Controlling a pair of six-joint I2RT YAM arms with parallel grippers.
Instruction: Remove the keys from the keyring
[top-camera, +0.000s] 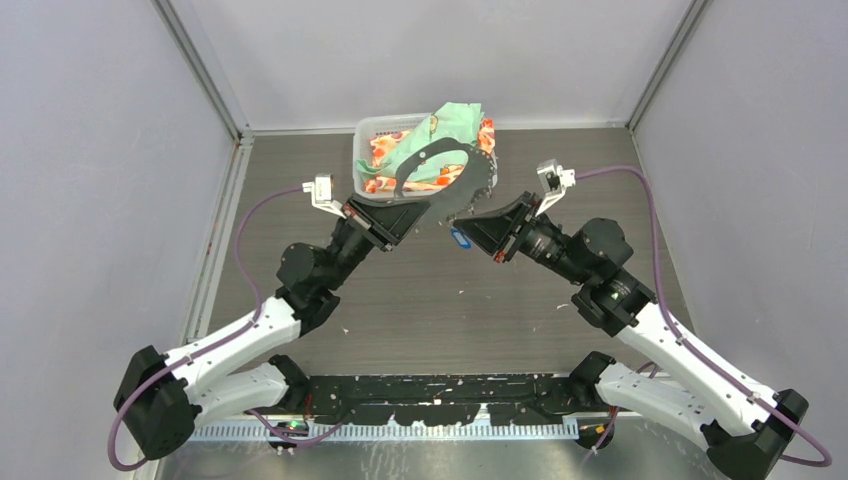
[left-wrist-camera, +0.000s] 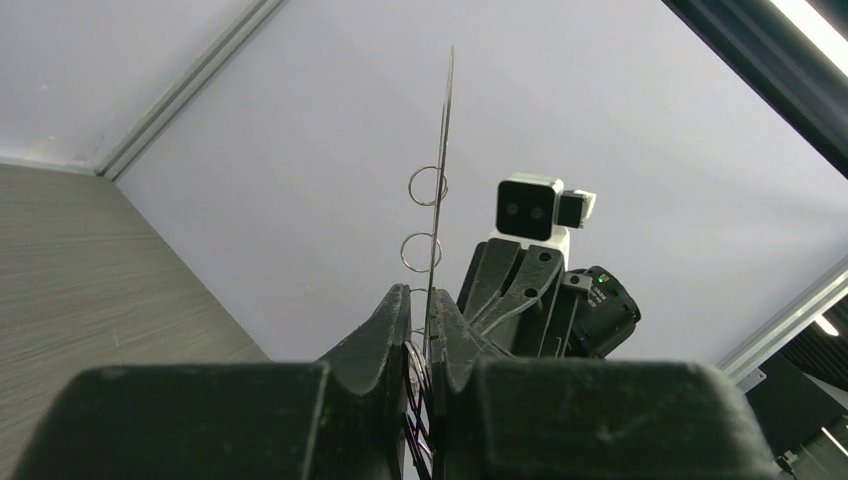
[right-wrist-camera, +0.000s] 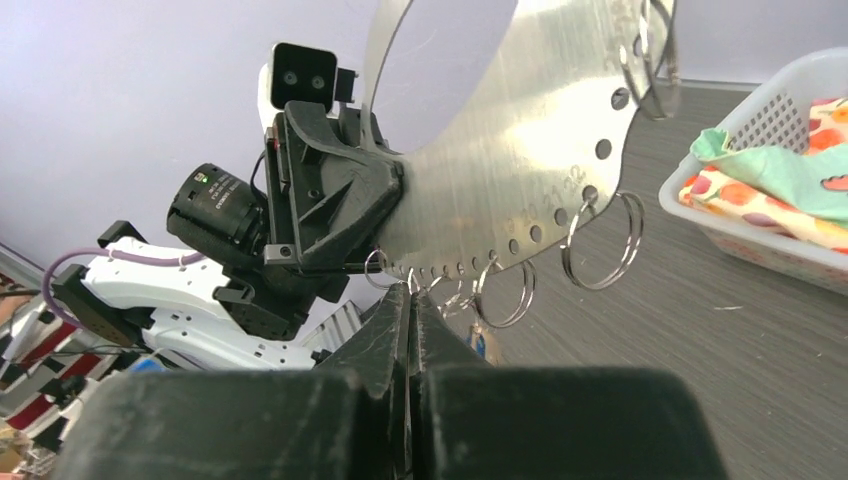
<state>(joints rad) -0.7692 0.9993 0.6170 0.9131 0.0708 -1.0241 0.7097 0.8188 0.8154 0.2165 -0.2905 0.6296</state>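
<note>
Left jaws clamp the keyring (right-wrist-camera: 500, 150), basket (right-wrist-camera: 775, 118) close behind.

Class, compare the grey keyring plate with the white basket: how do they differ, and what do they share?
The keyring is a thin, flat metal plate held above the table in the left gripper; the basket stands on the table. The keyring carries wire loops; the basket holds coloured cloths. Both are pierced with small holes.

A robot lab cell: plain grey panel walls (top-camera: 100, 150) on aluminium framing (top-camera: 200, 68) enclose a wood-grain table (top-camera: 430, 320).
</note>
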